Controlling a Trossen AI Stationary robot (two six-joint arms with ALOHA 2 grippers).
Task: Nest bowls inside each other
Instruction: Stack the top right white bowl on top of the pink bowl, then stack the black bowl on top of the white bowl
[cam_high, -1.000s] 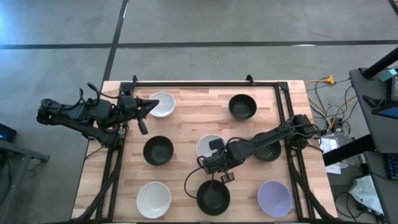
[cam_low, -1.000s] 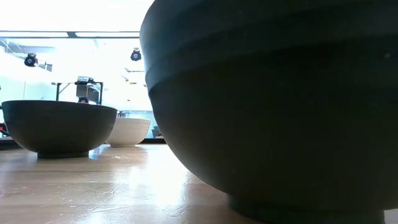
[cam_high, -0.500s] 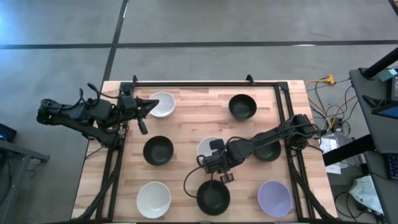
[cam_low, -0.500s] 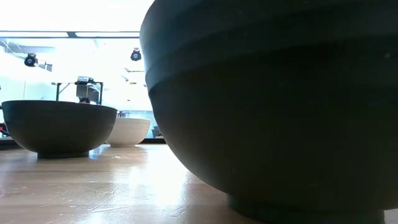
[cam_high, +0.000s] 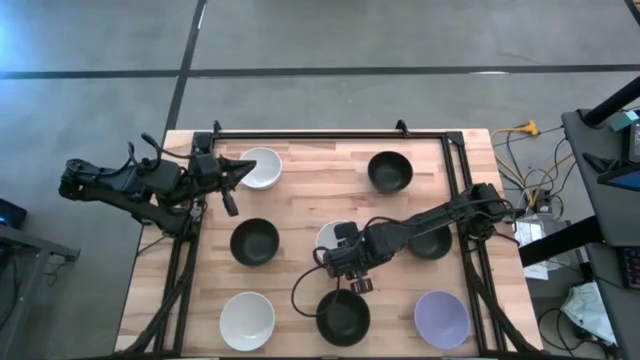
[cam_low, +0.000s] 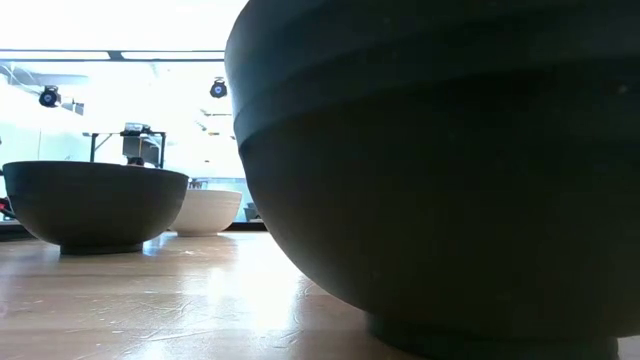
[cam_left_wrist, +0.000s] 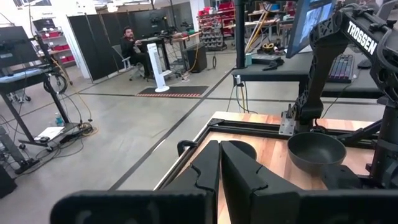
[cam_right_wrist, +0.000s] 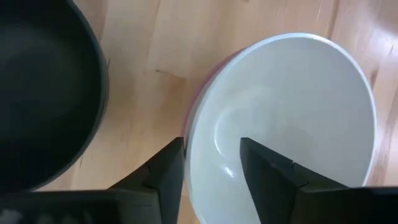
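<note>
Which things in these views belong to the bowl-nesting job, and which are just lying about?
Job:
- white bowl sitting in a pink bowl, right end effector open at its rim
- four black bowls
- two other white bowls
- lavender bowl
- left end effector, shut, waiting

Lying about:
- cables beside the table
- keyboard
- person in the room

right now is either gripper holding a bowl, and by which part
Nothing is gripped yet. The right gripper is open, straddling the white bowl's rim. The left gripper is shut and empty.
</note>
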